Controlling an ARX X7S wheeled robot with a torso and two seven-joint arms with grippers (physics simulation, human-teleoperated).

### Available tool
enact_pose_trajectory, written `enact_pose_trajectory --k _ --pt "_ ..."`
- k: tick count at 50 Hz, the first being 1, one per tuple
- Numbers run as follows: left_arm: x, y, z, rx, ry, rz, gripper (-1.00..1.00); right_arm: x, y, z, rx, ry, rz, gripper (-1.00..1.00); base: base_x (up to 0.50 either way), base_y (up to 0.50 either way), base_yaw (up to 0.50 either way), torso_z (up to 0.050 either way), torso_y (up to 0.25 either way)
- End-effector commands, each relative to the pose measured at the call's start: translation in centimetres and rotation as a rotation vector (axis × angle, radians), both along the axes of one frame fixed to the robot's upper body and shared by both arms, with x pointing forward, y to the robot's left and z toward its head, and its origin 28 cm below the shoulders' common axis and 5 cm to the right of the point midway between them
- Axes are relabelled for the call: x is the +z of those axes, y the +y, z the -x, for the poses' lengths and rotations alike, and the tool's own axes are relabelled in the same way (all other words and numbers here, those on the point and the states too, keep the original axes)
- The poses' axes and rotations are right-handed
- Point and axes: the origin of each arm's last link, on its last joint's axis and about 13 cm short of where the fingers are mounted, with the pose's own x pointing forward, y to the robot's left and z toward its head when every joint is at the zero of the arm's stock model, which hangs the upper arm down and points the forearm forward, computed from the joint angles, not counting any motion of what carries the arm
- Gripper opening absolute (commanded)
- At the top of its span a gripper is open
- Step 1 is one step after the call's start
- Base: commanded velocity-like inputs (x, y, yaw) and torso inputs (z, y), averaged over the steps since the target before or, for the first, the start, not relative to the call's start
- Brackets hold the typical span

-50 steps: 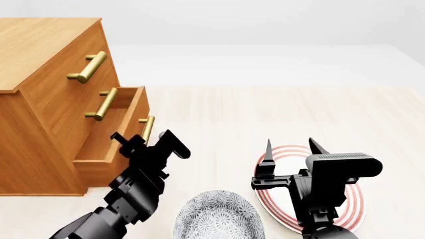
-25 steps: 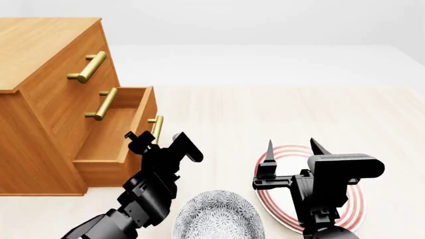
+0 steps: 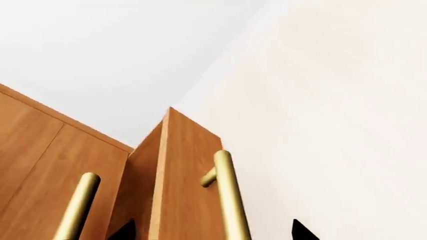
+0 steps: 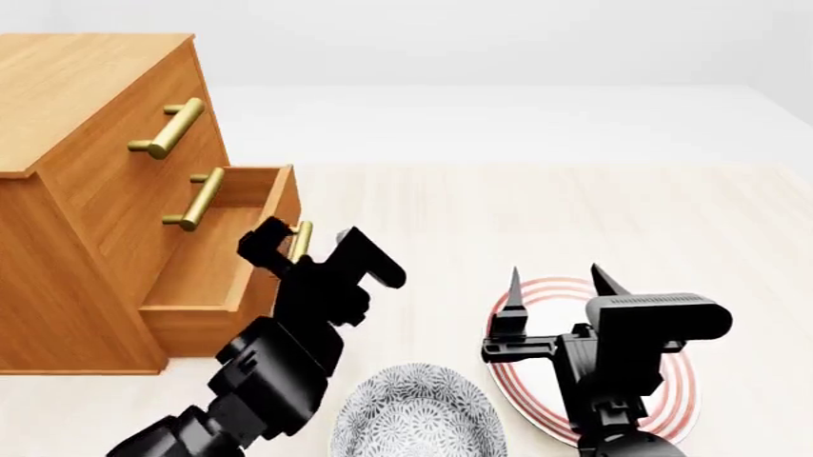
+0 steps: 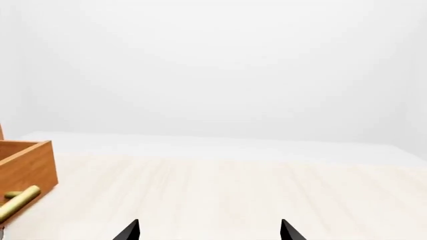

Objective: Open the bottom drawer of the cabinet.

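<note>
left gripper (image 4: 308, 246) spread open, fingers straddling the brass handle (image 3: 227, 195) of the bottom drawer (image 4: 235, 252), which stands pulled well out of the cabinet (image 4: 76, 190). handle between the fingers, no squeeze evident. right gripper (image 4: 553, 281) open, idle well off to the side, likely kept clear of the pull.

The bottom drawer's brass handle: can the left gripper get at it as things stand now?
Probably yes. The left gripper is open with its fingertips on either side of the bottom drawer's brass handle, and nothing stands between them.
</note>
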Motion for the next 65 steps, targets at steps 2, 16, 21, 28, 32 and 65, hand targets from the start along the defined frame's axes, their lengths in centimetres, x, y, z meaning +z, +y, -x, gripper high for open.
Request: enact_pose_trajectory --k 2,16,21,28,32,65 --pt "5.8 0.5 0.9 -0.015 -0.150 0.262 1.00 -0.1 0.1 0.0 0.006 0.003 -0.001 1.00 0.00 0.00 0.00 0.000 0.000" --pt "9.1 1.6 -0.2 0.140 -0.098 0.551 1.00 0.0 0.2 -0.1 0.009 0.001 0.004 1.00 0.00 0.00 0.00 0.000 0.000" --pt "9.5 2.0 -1.0 0.198 -0.018 0.590 1.00 0.2 0.1 -0.1 0.007 -0.001 0.003 1.00 0.00 0.00 0.00 0.000 0.000" --pt "10.1 2.3 -1.5 0.253 0.138 0.599 1.00 0.3 0.2 -0.1 0.009 -0.004 0.004 1.00 0.00 0.00 0.00 0.000 0.000" --pt "9.9 2.7 -2.1 0.294 0.144 0.588 1.00 0.2 0.2 -0.2 0.009 -0.002 0.002 1.00 0.00 0.00 0.00 0.000 0.000" --pt "4.2 3.8 -3.8 0.377 0.338 0.592 1.00 0.1 0.1 0.0 0.006 0.001 0.000 1.00 0.00 0.00 0.00 0.000 0.000"
